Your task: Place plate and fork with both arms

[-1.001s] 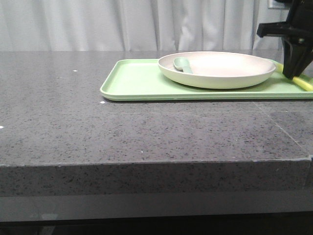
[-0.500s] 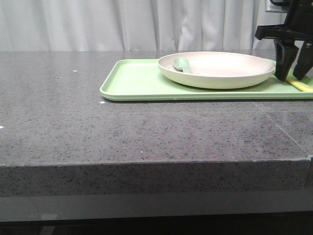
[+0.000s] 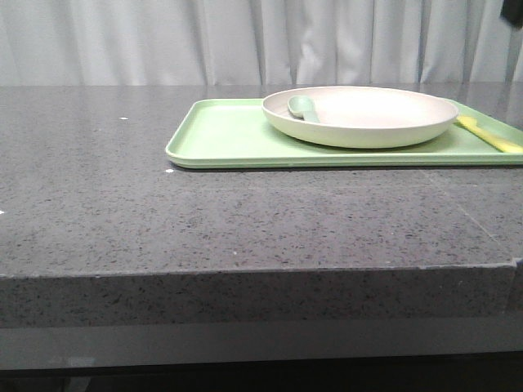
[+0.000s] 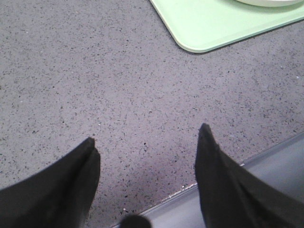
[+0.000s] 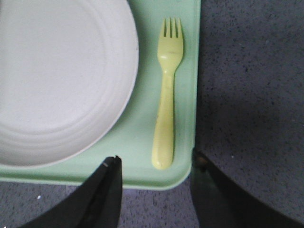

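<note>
The cream plate [image 3: 359, 116] sits on the light-green tray [image 3: 221, 139] at the table's far right; it also shows in the right wrist view [image 5: 57, 80]. The pale-yellow fork [image 3: 489, 135] lies flat on the tray right of the plate, clear in the right wrist view [image 5: 167, 99]. My right gripper [image 5: 156, 161] is open and empty, raised above the fork's handle end and the tray corner. Only a dark bit of that arm [image 3: 516, 10] shows in the front view. My left gripper [image 4: 147, 142] is open and empty over bare table near the front edge.
A pale grey-green spoon [image 3: 305, 107] lies in the plate's left side. The grey speckled table [image 3: 163, 212] stretches left and front of the tray. White curtains hang behind. The tray's corner [image 4: 199, 33] shows in the left wrist view.
My right gripper opened, let go of the fork on the tray and rose up out of the front view. The fork now lies flat beside the plate.
</note>
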`<control>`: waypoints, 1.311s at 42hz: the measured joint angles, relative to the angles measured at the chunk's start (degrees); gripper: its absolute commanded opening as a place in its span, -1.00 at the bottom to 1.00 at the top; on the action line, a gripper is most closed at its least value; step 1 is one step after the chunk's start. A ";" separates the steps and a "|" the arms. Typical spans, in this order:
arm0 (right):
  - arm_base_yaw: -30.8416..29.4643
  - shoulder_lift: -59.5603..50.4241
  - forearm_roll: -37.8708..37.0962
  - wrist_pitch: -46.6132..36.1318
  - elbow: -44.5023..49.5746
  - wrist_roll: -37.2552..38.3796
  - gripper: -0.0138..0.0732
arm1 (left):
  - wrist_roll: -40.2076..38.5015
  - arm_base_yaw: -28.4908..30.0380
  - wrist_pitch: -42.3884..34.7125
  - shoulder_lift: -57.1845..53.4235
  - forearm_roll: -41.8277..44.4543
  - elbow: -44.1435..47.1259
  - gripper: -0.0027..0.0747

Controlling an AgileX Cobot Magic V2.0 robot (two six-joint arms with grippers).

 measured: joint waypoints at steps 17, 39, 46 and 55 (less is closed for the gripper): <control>1.52 -27.73 0.22 -0.22 20.88 -2.32 0.17 | 0.00 0.00 -1.14 0.00 0.00 0.00 0.19; 1.52 -55.21 0.22 -6.62 43.14 -2.32 0.17 | 0.00 0.00 -1.34 0.00 0.00 0.00 0.18; 1.52 -60.85 0.22 -9.99 45.23 -2.32 0.17 | 0.00 0.00 -1.34 0.00 0.00 0.00 0.18; 1.52 -62.48 0.22 -10.66 45.21 -2.01 0.17 | -6.05 0.48 -3.04 0.00 3.91 0.00 0.18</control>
